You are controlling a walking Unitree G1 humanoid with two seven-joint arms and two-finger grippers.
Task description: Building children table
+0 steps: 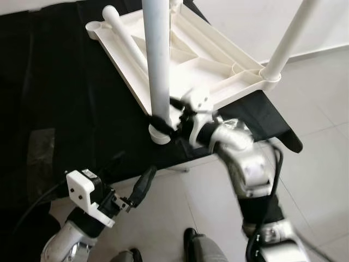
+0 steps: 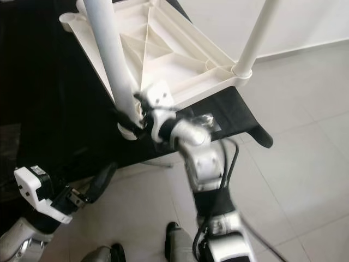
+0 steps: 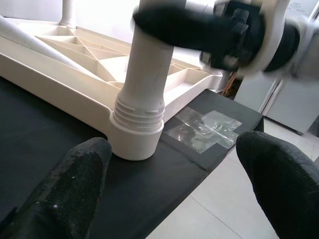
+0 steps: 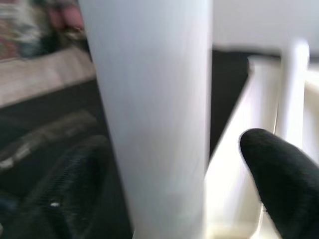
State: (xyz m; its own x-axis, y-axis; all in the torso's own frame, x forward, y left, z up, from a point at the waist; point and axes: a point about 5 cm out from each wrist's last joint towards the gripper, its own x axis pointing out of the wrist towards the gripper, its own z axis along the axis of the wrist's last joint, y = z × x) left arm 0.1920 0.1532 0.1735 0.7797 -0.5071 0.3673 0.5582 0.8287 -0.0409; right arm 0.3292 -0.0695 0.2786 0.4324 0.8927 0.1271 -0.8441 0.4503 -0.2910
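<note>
On the black table (image 1: pixel 65 82): upturned white tabletop (image 1: pixel 185 54), light, rigid, smooth plastic. Near its front corner socket, your right gripper (image 1: pixel 163 121) fingers stand open around the leg (image 1: pixel 158 65) low down. Left gripper (image 1: pixel 128 191) fingers spread, below.

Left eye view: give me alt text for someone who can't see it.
The right end effector is open around a white table leg just above its corner socket on the upside-down white tabletop, which lies on a black cloth. The left end effector hovers open, lower down.
</note>
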